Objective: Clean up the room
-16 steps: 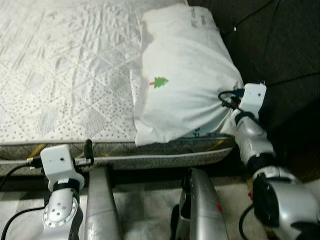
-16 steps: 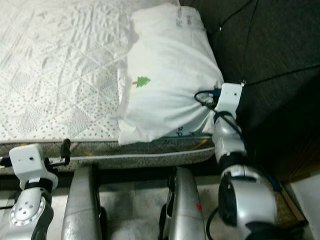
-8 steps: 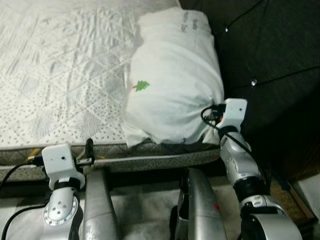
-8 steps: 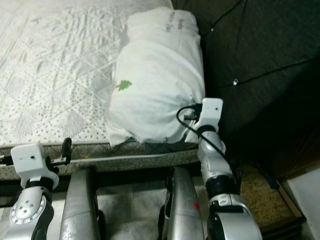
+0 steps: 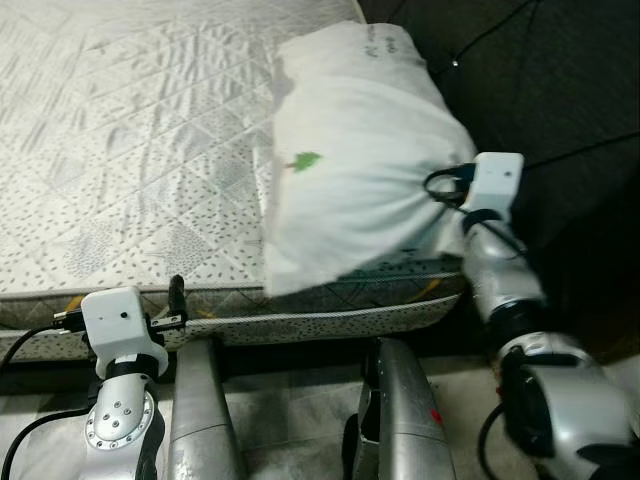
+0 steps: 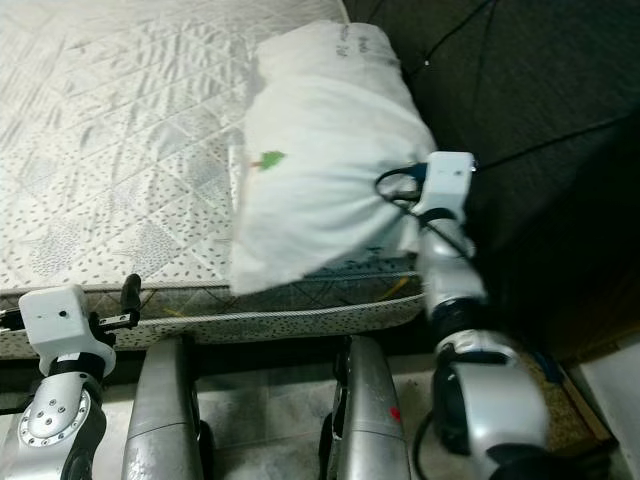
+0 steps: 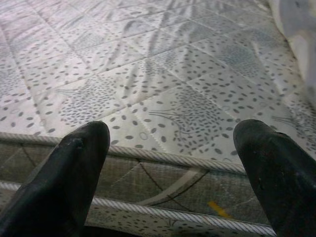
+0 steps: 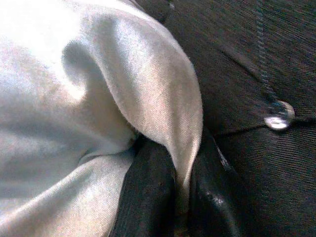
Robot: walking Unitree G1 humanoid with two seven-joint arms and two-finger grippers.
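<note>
Pillow [image 5: 350, 170] pinched in R gripper [image 8: 177, 197]

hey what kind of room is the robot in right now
Most likely a bedroom. A quilted, speckled mattress fills most of the view, a white pillow lies at its end, pinched by the right gripper, and a dark button-tufted headboard stands beside it.

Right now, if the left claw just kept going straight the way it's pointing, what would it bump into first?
Probably the mattress. The left claw is open and aimed at its near edge, with the quilted top just beyond. Depth is hard to judge, but nothing else seems to lie between.
</note>
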